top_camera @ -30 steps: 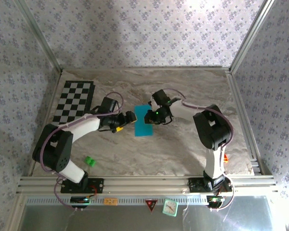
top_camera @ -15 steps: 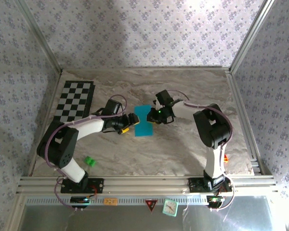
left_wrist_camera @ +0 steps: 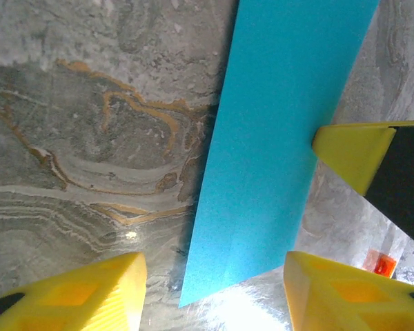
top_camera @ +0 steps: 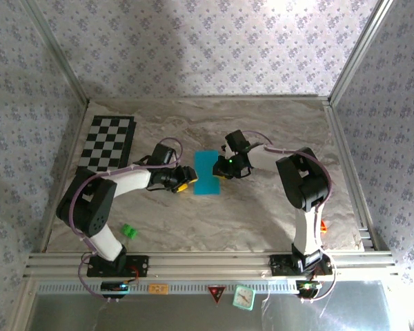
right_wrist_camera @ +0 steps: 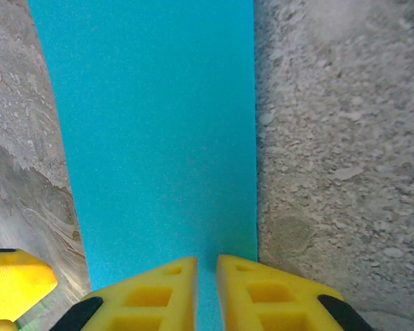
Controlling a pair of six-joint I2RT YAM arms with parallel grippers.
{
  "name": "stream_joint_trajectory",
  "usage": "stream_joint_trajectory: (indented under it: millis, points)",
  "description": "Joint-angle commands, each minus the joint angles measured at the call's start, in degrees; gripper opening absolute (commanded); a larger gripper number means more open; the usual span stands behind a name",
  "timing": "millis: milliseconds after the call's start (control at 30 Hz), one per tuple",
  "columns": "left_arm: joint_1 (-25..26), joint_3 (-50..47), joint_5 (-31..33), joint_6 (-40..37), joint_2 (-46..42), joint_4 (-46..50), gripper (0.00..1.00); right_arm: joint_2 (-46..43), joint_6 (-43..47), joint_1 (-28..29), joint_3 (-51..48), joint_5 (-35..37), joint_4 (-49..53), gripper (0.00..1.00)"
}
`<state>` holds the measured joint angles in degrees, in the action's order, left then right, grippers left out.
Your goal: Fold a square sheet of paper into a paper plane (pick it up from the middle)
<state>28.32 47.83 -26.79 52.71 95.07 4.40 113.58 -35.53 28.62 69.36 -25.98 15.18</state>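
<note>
The square sheet of paper point(top_camera: 207, 172) lies on the marble table folded into a cyan-blue rectangle. My left gripper point(top_camera: 183, 181) is at its left side. In the left wrist view that gripper point(left_wrist_camera: 214, 293) is open, its yellow fingers point(left_wrist_camera: 76, 296) set wide to either side of the paper's near corner. My right gripper point(top_camera: 225, 167) is at the paper's right edge. In the right wrist view the right gripper point(right_wrist_camera: 207, 276) is nearly closed, its fingertips point(right_wrist_camera: 262, 289) resting on the paper point(right_wrist_camera: 159, 124) with a thin slit between them.
A black-and-white checkerboard mat point(top_camera: 109, 143) lies at the back left. A small green block point(top_camera: 129, 230) sits near the left arm's base. A small orange item point(top_camera: 324, 225) is by the right frame rail. Aluminium rails point(top_camera: 207, 261) border the table.
My left gripper has slid right to the paper's left corner and its jaws have narrowed. The right gripper has shifted slightly right along the paper's edge and closed a little.
</note>
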Motion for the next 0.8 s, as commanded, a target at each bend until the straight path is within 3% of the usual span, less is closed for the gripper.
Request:
stream_joint_trajectory:
  millis: [0,767]
  points:
    - [0.61,1.49,-2.38,0.03,1.70,-0.61,0.49,2.86,1.17,-0.38,-0.54,2.98,4.73,0.19]
    - [2.48,3.49,-5.43,-0.06,4.87,-1.74,0.37,3.05,1.08,-0.94,-0.54,2.42,5.09,0.18]
